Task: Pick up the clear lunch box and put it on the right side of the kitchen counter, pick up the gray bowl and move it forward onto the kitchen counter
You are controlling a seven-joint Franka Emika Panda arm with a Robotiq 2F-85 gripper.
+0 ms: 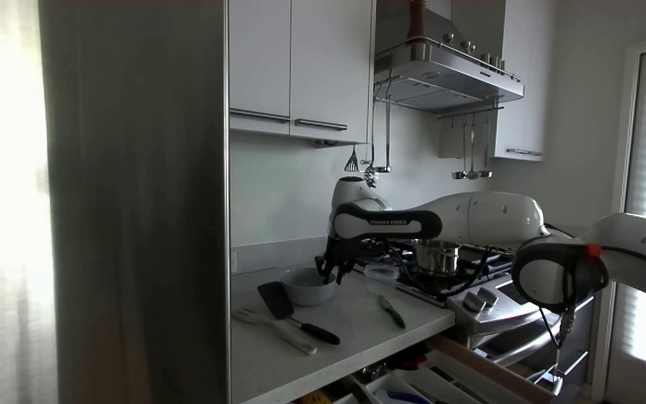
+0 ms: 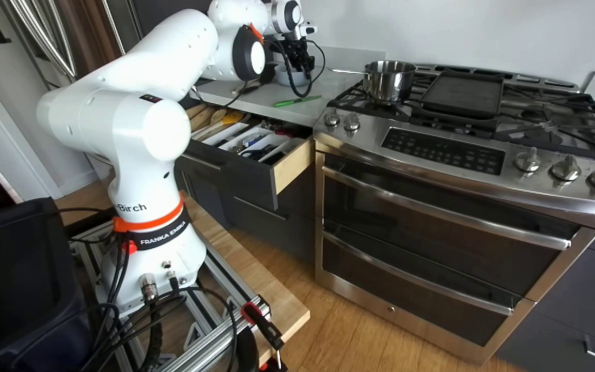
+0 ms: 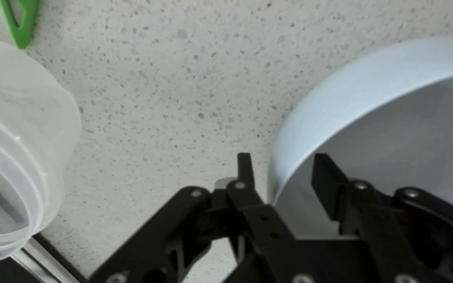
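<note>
Gray, shallow and round, the smooth bowl point(image 3: 391, 137) sits toward the back edge of the pale speckled kitchen counter point(image 1: 356, 320), the black jointed gripper point(image 3: 284, 167) astride its wall, jaws spread, one finger inside, one out, nothing pinched! Clamping that curved side off-centre could tip or twist it. Look, a flat black spatula point(image 1: 278, 304) close by; a low carry may drag that along. And the round clear plastic lunch box point(image 1: 381, 279), near the edge by the steel gas stove point(image 2: 457, 206), risks a knock if the outer finger swings wide.
</note>
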